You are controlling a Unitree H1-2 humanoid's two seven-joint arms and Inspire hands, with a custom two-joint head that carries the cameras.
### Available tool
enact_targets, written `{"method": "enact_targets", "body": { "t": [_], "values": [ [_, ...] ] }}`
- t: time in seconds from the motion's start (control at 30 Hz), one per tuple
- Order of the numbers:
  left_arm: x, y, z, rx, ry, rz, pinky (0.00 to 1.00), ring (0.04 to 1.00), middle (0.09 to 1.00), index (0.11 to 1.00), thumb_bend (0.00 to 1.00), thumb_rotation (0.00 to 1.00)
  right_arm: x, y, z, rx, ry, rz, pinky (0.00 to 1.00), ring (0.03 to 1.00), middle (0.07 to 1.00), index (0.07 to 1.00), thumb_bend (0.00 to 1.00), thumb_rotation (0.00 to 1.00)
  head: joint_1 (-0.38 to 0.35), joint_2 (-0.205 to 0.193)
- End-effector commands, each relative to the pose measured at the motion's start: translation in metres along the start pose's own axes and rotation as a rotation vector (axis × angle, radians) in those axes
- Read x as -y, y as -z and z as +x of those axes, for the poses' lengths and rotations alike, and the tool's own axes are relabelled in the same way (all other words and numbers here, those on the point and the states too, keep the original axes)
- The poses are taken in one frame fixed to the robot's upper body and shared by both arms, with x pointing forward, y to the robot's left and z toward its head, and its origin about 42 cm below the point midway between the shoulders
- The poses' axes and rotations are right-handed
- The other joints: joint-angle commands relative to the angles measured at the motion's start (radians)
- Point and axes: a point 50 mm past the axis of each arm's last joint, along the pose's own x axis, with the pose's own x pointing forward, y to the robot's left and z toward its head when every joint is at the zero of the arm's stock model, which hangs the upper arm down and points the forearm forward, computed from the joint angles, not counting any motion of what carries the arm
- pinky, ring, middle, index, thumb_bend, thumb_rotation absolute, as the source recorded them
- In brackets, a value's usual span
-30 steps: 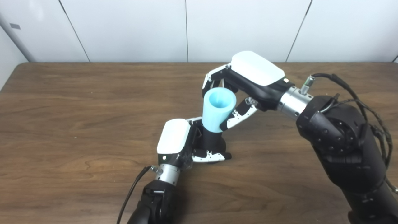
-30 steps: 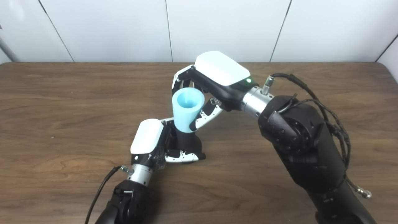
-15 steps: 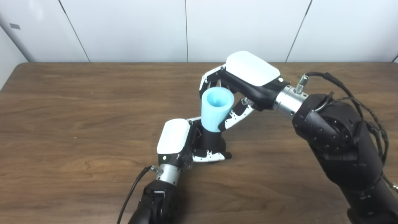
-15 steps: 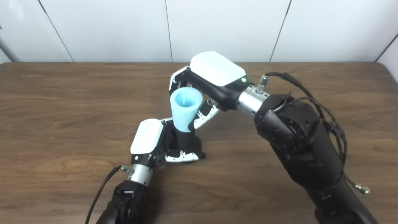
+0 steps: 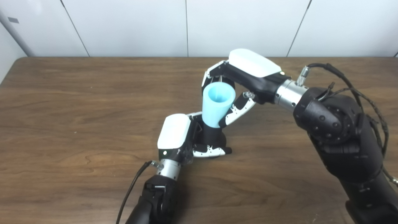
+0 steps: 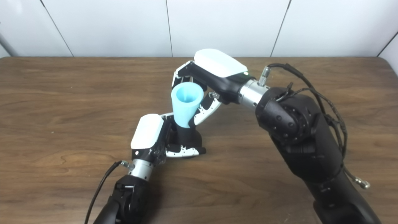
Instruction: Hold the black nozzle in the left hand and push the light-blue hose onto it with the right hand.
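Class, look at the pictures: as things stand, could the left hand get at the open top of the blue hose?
Probably not. The left hand is shut on the black nozzle below, and the right hand wraps the blue hose near its top, so the rim is crowded and the left hand is busy.

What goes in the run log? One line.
left robot hand: grips nozzle | right robot hand: grips hose | hose on nozzle, upright
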Motion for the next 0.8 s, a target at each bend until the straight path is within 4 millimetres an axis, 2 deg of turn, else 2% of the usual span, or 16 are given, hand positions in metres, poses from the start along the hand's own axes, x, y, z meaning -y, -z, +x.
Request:
{"method": "enact_targets", "body": {
  "t": [0.0,0.43,0.77],
  "values": [
    [0.021,0.005,-0.012,-0.049,0.126,-0.005,0.45,0.512,0.498,0.483,0.52,0.0,0.017,-0.01,-0.001,0.045,0.033,-0.024,0.37,0.389,0.505,0.514,0.52,0.0,0.001,0.0],
    [0.02,0.006,-0.012,-0.046,0.133,0.003,0.47,0.524,0.519,0.474,0.52,0.0,0.025,-0.024,-0.008,0.074,0.03,-0.014,0.37,0.391,0.511,0.505,0.52,0.0,0.004,0.004],
    [0.02,0.006,-0.013,-0.045,0.128,0.004,0.46,0.516,0.514,0.477,0.52,0.0,0.019,-0.015,-0.004,0.042,0.042,-0.05,0.35,0.381,0.505,0.516,0.52,0.0,0.002,0.009]
  ]
}}
